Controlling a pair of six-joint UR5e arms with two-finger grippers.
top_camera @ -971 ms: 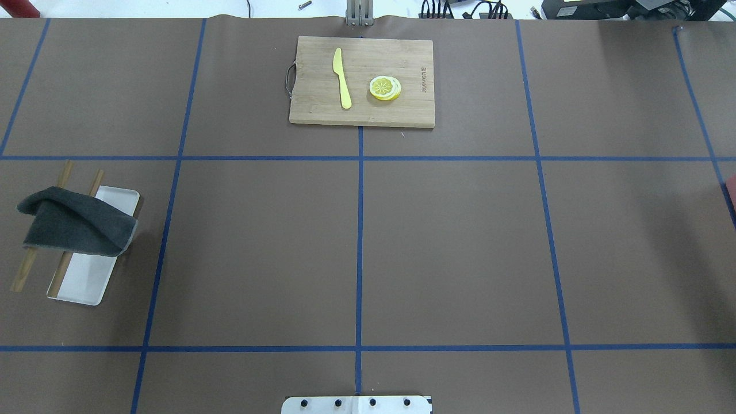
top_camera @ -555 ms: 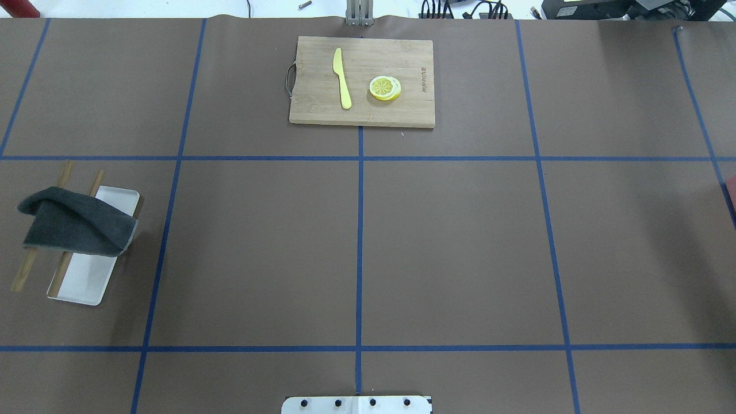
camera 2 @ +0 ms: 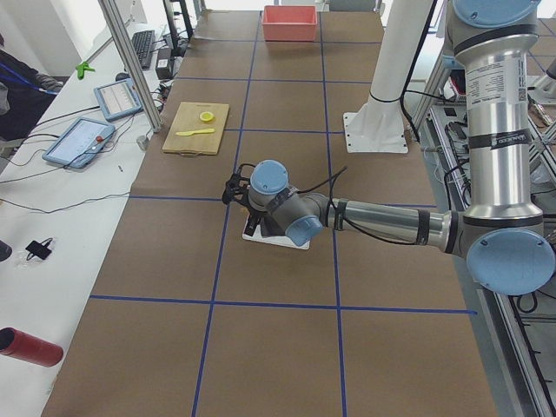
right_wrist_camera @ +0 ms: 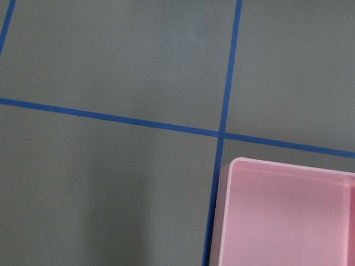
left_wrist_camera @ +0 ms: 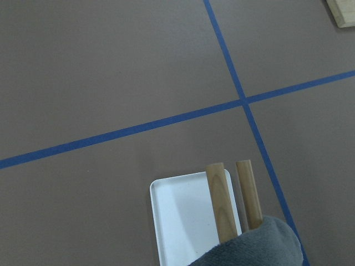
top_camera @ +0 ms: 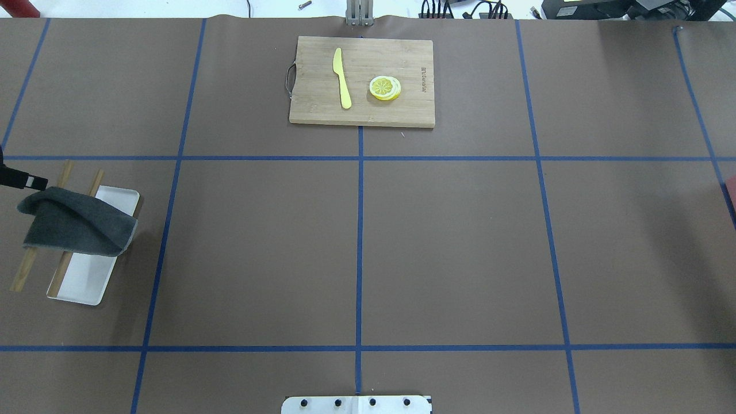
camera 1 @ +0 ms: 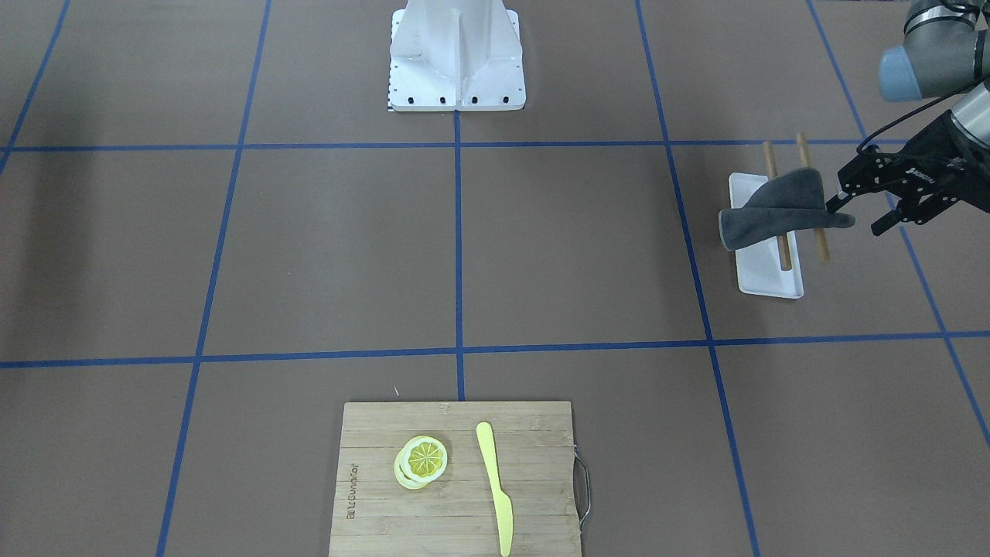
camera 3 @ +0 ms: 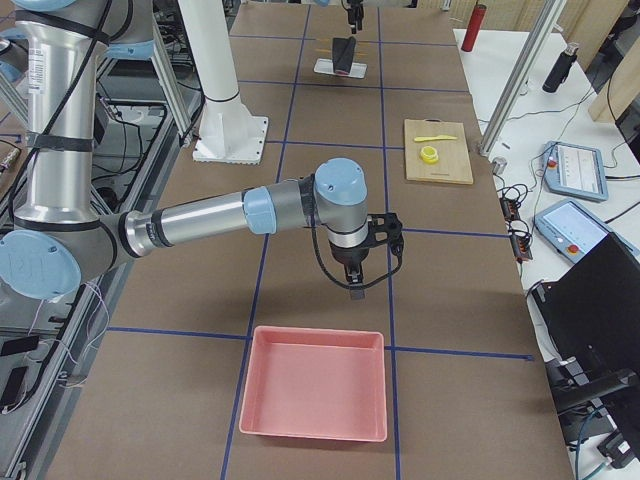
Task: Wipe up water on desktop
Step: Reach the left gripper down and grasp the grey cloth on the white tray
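Note:
The desktop (top_camera: 460,253) is brown with blue tape lines, and I cannot make out any water on it. A dark grey cloth (camera 1: 773,209) (top_camera: 75,224) hangs over two wooden rods (camera 1: 783,247) above a white tray (camera 1: 769,278) (top_camera: 86,282). My left gripper (camera 1: 857,216) is open at the cloth's outer end, and I cannot tell whether it touches. One fingertip (top_camera: 34,183) shows in the overhead view. The left wrist view shows the cloth (left_wrist_camera: 249,246), rods and tray. My right gripper (camera 3: 355,280) hangs over the desktop beside a pink bin (camera 3: 315,385); I cannot tell its state.
A bamboo cutting board (top_camera: 362,112) with a yellow knife (top_camera: 342,77) and lemon slices (top_camera: 385,88) lies at the far middle. The robot's white base (camera 1: 456,58) stands at the near edge. The pink bin (right_wrist_camera: 288,216) is at the robot's right end.
A left fingertip has come into the overhead view at the left edge, just beyond the cloth. The cloth, rods and tray have not moved.

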